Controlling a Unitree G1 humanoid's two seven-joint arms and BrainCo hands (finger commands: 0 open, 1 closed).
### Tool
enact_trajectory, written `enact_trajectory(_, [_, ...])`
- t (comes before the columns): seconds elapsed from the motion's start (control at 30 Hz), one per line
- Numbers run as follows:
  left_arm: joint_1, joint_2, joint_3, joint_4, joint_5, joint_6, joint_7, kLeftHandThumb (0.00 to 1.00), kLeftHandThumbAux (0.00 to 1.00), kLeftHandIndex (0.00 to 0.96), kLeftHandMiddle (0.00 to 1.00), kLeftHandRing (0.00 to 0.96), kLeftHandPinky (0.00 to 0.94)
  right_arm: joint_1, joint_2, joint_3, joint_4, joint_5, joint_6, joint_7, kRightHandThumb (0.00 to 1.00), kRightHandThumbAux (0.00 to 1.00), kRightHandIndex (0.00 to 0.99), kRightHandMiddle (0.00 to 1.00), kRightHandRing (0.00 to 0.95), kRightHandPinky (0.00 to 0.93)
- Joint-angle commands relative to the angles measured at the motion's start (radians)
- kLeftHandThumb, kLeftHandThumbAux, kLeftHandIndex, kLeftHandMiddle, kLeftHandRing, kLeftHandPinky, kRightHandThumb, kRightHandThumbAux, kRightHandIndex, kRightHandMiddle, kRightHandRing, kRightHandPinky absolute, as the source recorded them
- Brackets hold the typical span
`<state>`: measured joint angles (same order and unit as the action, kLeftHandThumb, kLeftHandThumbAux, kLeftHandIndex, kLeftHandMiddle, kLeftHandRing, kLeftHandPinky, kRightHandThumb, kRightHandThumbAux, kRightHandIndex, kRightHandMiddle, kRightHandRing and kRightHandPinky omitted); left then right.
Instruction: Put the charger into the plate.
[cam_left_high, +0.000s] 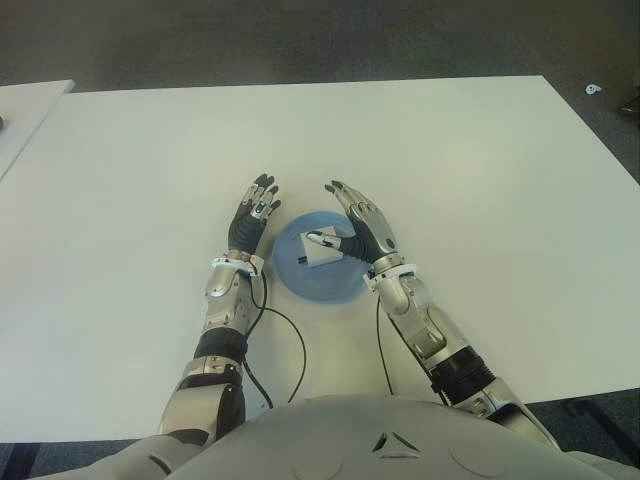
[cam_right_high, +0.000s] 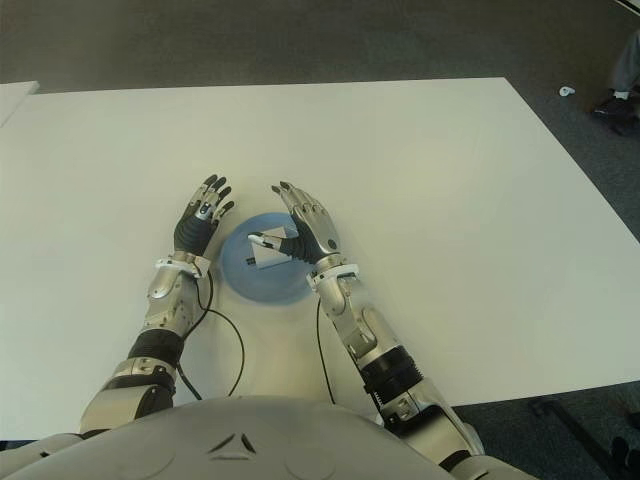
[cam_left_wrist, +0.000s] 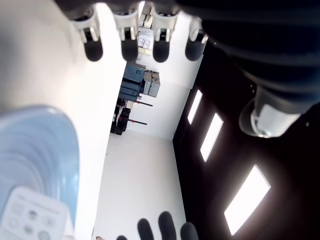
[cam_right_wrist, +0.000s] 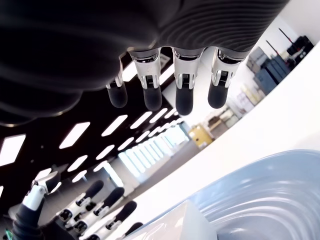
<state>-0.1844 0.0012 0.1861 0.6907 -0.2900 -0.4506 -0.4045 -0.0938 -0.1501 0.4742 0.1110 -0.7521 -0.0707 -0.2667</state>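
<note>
Nearest the robot's body, two dark cables (cam_left_high: 290, 350) trail across the white tabletop (cam_left_high: 480, 180) from the forearms, looping between the arms just short of the near edge. Beyond them sits the blue plate (cam_left_high: 300, 280), close to the near side of the tabletop and roughly centred between the two hands. The white charger (cam_left_high: 322, 250) lies inside the plate, near its middle, slightly toward the far side, resting on the plate's surface. The right hand (cam_left_high: 362, 222) reaches over the plate's right rim with fingers extended and spread; its thumb (cam_left_high: 322, 239) hovers above the charger, clear of it, and the other fingers stretch past the plate's far rim without wrapping anything. The right wrist view shows those fingertips straight and apart above the plate. The left hand (cam_left_high: 253, 215) shows just beside the plate's left rim, palm facing inward over bare tabletop, fingers straight and loosely spread, holding nothing. Past both hands the tabletop runs wide and bare to its far edge, with ample free surface to the left and right as well. At the far left a second pale surface (cam_left_high: 25, 110) sits beside the tabletop, separated by a narrow gap, and dark grey floor (cam_left_high: 300, 40) lies beyond the far edge.
</note>
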Motion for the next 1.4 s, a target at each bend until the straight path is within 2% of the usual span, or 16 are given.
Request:
enact_trajectory(0.03, [0.027, 0.001, -0.001, 0.028, 0.012, 0.014, 0.006, 0.000, 0.449, 0.000, 0.066, 0.067, 0.058, 0.010, -0.010, -0.017, -0.026, 0.003, 0.008, 0.013, 0.348, 0.154, 0.000, 0.006, 0.003, 0.003])
enact_trajectory(0.23, [0.024, 0.001, 0.001, 0.028, 0.005, 0.029, 0.005, 0.000, 0.453, 0.000, 0.065, 0.064, 0.053, 0.013, -0.002, -0.080, -0.050, 0.052, 0.014, -0.001, 0.298, 0.188, 0.000, 0.000, 0.000, 0.004])
enact_trajectory(0.43, [0.011, 0.004, 0.009, 0.043, -0.010, 0.043, -0.008, 0.002, 0.453, 0.000, 0.071, 0.068, 0.046, 0.008, 0.031, -0.219, -0.021, 0.258, -0.039, 0.010, 0.240, 0.358, 0.000, 0.000, 0.000, 0.033])
enact_trajectory(0.57, [-0.002, 0.010, 0.018, 0.062, -0.015, 0.050, -0.010, 0.010, 0.450, 0.000, 0.075, 0.069, 0.039, 0.004, 0.026, -0.357, 0.035, 0.460, -0.060, 0.074, 0.203, 0.473, 0.000, 0.001, 0.000, 0.013])
enact_trajectory(0.63, [-0.005, 0.013, 0.021, 0.068, -0.015, 0.049, -0.012, 0.013, 0.450, 0.000, 0.077, 0.070, 0.040, 0.001, 0.029, -0.385, 0.054, 0.504, -0.066, 0.092, 0.191, 0.520, 0.000, 0.001, 0.000, 0.006])
enact_trajectory(0.7, [-0.010, 0.017, 0.024, 0.077, -0.015, 0.048, -0.013, 0.014, 0.451, 0.000, 0.078, 0.070, 0.042, -0.019, 0.029, -0.420, 0.111, 0.555, -0.083, 0.110, 0.183, 0.553, 0.000, 0.000, 0.000, 0.003])
enact_trajectory(0.83, [-0.014, 0.025, 0.025, 0.090, -0.007, 0.037, -0.016, 0.017, 0.460, 0.000, 0.080, 0.072, 0.050, -0.092, 0.004, -0.510, 0.335, 0.670, -0.155, 0.178, 0.166, 0.639, 0.000, 0.000, 0.000, 0.000])
enact_trajectory(0.97, [-0.017, 0.037, 0.026, 0.101, -0.003, 0.029, -0.025, 0.015, 0.476, 0.000, 0.081, 0.073, 0.054, -0.115, 0.005, -0.545, 0.439, 0.723, -0.209, 0.223, 0.131, 0.730, 0.002, 0.000, 0.000, 0.000])
enact_trajectory(1.17, [-0.023, 0.047, 0.038, 0.115, -0.013, 0.026, -0.039, 0.012, 0.485, 0.000, 0.081, 0.075, 0.057, -0.129, 0.017, -0.579, 0.542, 0.773, -0.286, 0.273, 0.078, 0.806, 0.007, 0.000, 0.000, 0.000])
enact_trajectory(1.4, [-0.028, 0.056, 0.048, 0.127, -0.017, 0.023, -0.056, 0.008, 0.486, 0.000, 0.079, 0.072, 0.053, -0.137, 0.030, -0.594, 0.588, 0.800, -0.334, 0.300, 0.048, 0.795, 0.009, 0.006, 0.000, 0.000])
